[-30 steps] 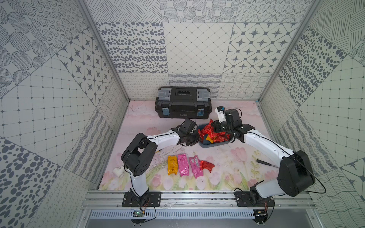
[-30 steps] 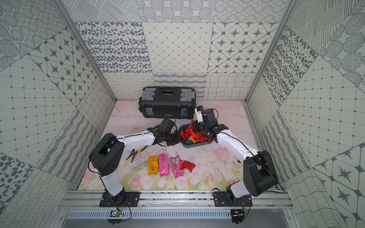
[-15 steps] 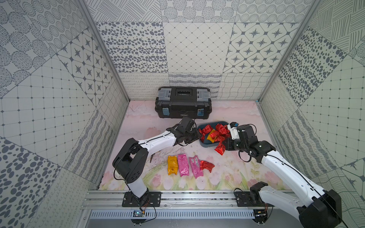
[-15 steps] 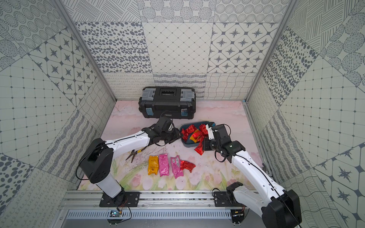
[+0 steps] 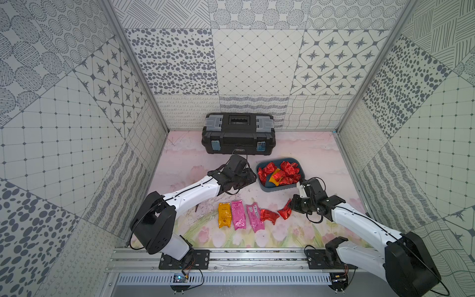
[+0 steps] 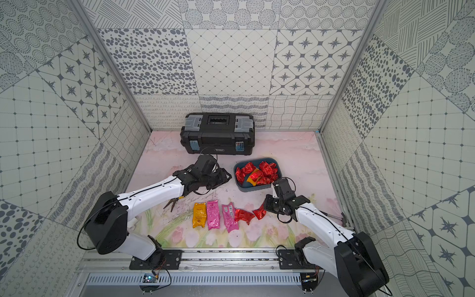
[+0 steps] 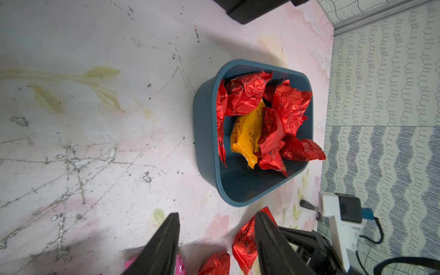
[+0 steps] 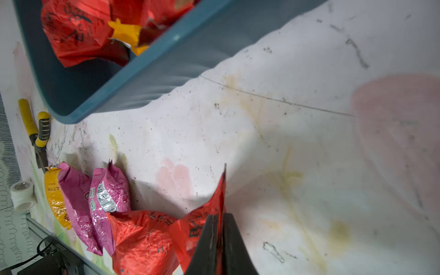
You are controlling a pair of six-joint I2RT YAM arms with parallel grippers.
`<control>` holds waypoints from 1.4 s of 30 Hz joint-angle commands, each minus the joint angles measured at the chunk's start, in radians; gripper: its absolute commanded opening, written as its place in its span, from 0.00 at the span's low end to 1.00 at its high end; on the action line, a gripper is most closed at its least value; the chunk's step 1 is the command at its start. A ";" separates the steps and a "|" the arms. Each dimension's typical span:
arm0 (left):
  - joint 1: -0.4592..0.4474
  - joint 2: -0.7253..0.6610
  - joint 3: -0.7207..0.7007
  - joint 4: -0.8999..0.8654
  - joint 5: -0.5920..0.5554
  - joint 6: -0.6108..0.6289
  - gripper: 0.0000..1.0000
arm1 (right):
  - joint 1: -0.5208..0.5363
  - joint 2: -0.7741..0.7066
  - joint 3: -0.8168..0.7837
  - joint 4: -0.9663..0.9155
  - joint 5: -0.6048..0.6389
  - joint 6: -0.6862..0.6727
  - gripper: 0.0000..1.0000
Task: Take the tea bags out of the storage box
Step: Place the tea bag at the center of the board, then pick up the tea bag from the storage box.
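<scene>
The teal storage box [image 5: 280,189] [image 6: 257,189] [image 7: 204,133] holds several crinkled red tea bags [image 5: 288,168] [image 7: 247,92] and an orange one [image 5: 275,177] [image 7: 247,133]. In front of it on the table lie an orange bag [image 5: 224,214], two pink bags [image 5: 238,214] [image 5: 254,217] and a red bag [image 5: 268,216] in a row. My right gripper [image 5: 289,208] [image 8: 220,228] is shut on another red tea bag [image 5: 285,212] [image 8: 202,228] at the row's right end, low over the table. My left gripper [image 5: 248,177] [image 7: 216,228] stands open and empty just left of the box.
A black toolbox [image 5: 238,133] stands against the back wall. Yellow-handled pliers [image 6: 174,203] [image 8: 39,133] lie left of the row, under my left arm. A white tape roll [image 8: 22,195] sits near the front edge. A dark tool [image 6: 334,214] lies by the right wall.
My right gripper has carried a red tea bag out of the box, forward and down to the right end of the row. The left gripper has stayed beside the box.
</scene>
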 commanded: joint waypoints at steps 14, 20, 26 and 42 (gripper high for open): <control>-0.023 0.098 0.175 -0.034 0.153 0.307 0.60 | -0.026 -0.167 0.223 -0.149 0.169 -0.150 0.51; -0.082 0.293 0.447 -0.201 0.163 0.505 0.71 | -0.026 -0.214 0.265 -0.167 0.227 -0.174 0.51; -0.108 0.482 0.675 -0.346 0.136 0.609 0.81 | -0.027 -0.268 0.261 -0.195 0.270 -0.178 0.51; -0.132 0.790 1.026 -0.531 0.060 0.695 0.77 | -0.026 -0.307 0.261 -0.235 0.284 -0.156 0.52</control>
